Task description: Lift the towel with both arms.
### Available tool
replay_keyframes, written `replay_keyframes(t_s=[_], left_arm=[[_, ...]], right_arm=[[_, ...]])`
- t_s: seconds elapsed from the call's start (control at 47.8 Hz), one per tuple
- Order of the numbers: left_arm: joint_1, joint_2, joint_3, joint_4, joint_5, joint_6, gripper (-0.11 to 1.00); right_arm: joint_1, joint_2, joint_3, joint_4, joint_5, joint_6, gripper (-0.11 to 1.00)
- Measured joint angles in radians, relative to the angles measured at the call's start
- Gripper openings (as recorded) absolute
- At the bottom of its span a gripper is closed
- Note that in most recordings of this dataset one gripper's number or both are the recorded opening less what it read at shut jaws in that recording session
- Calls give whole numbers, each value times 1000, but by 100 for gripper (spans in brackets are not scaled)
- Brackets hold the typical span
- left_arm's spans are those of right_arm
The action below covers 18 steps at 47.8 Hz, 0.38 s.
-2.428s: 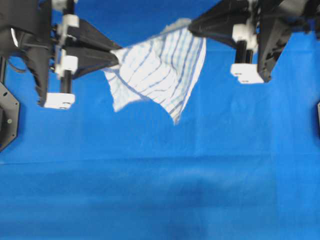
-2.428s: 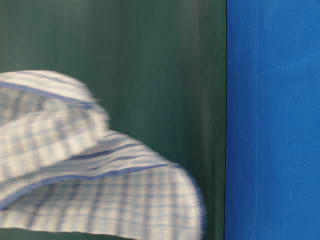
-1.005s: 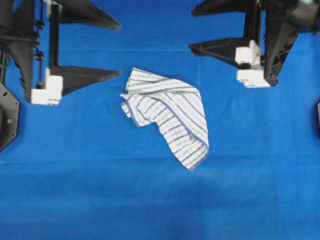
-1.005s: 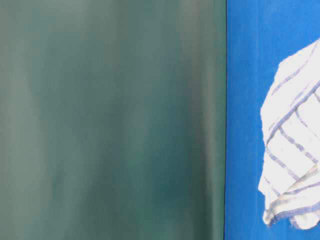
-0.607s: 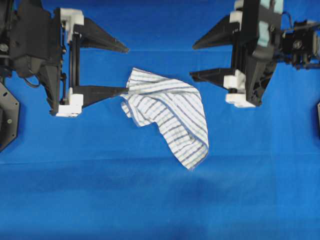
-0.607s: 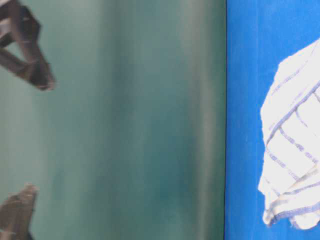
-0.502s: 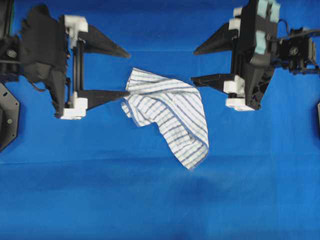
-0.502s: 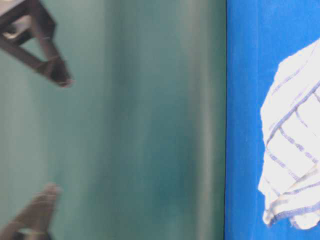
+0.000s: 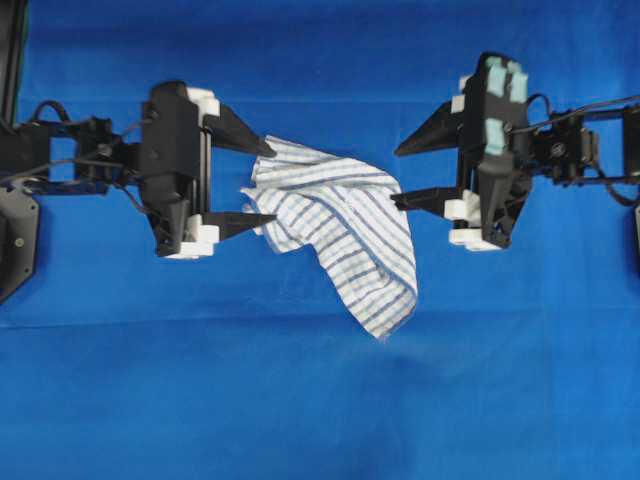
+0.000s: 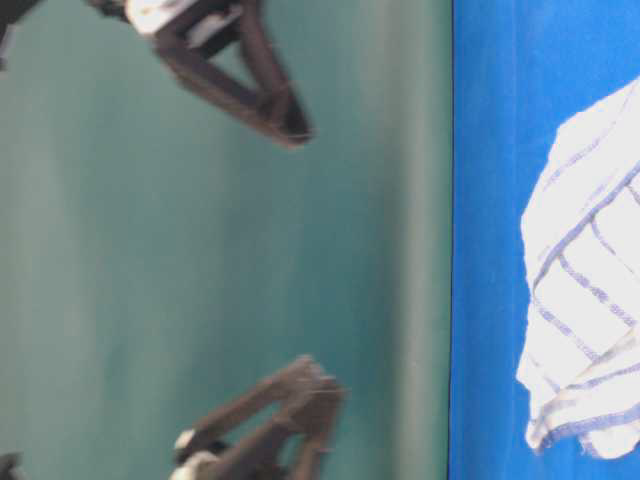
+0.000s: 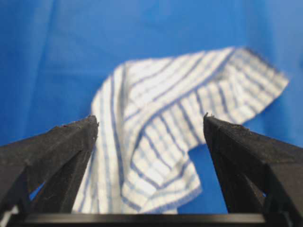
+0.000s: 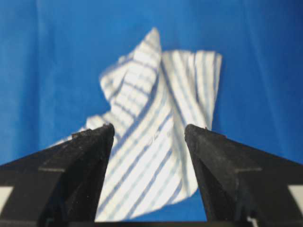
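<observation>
The towel (image 9: 335, 230), white with thin blue and grey stripes, lies crumpled on the blue sheet (image 9: 300, 400). My left gripper (image 9: 275, 184) is open, its two black fingertips either side of the towel's left edge. My right gripper (image 9: 395, 177) is open too, just off the towel's right edge. In the left wrist view the towel (image 11: 175, 137) shows ahead between the spread tips of the left gripper (image 11: 149, 120). In the right wrist view the towel (image 12: 156, 90) lies beyond the right gripper (image 12: 149, 127). Nothing is held. In the table-level view, black fingers (image 10: 270, 100) hang clear of the towel (image 10: 590, 300).
The blue sheet covers the whole table. The green backdrop (image 10: 200, 260) fills the table-level view behind the fingers. A black fixture (image 9: 15, 240) sits at the left edge.
The towel, held up between both shut grippers earlier, has been dropped and lies still on the sheet. Both open grippers have since moved down to its two sides.
</observation>
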Motion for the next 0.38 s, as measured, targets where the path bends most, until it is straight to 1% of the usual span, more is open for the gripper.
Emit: replay_keyframes(t_s=[0.147,0.377], left_arm=[[0,78,21,0,-43,0,88],[0,181,29,-2,-94,-2,88]], right_arm=[[2,48,32,-2,-34,11,64],[2,129,55,-2,-97,11,64]])
